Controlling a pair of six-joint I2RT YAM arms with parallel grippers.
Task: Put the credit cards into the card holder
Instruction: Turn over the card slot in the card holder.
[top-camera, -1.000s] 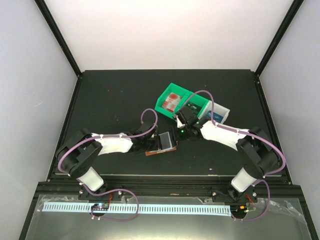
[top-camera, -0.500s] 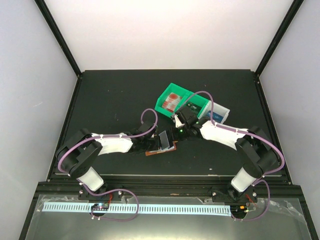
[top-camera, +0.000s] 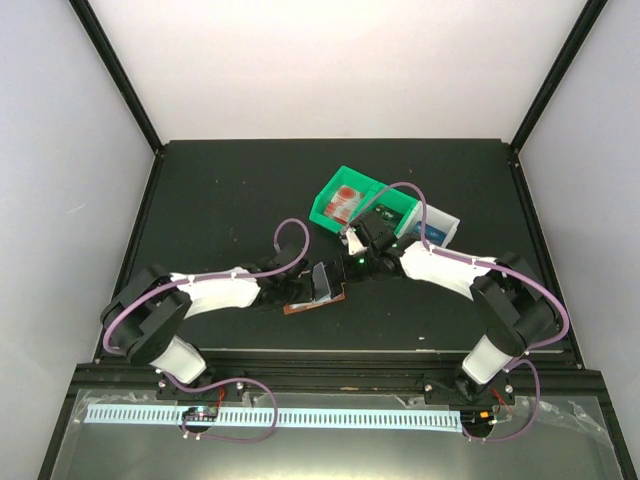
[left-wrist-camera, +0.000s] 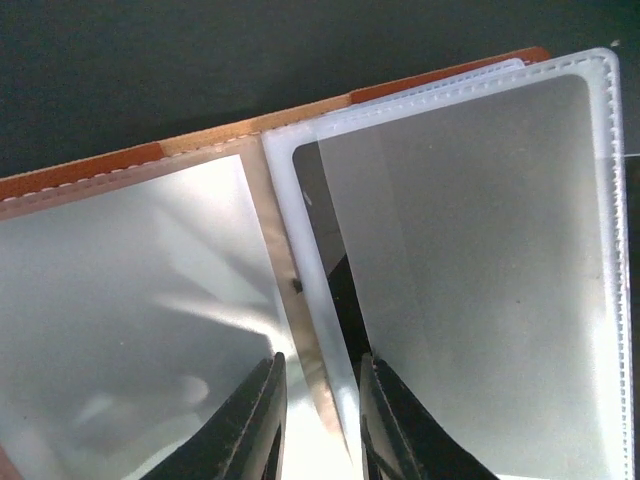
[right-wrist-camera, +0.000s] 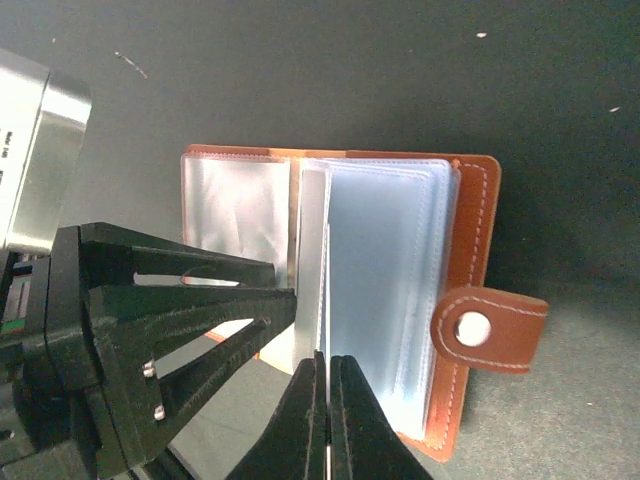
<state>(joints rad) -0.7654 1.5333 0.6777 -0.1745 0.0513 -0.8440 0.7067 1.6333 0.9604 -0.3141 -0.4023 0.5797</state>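
Now, right claw (right-wrist-camera: 326, 362) tight on card holder (right-wrist-camera: 380, 270)

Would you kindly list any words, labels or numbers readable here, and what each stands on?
No text is legible anywhere.
Red card in the green bin: print too small to read.
Silver housing left of the card holder: tiny marks, blurred.
The card holder itself: no lettering visible.

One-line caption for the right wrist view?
Right gripper pinches a clear sleeve upright in the open brown card holder; the left gripper sits beside it.
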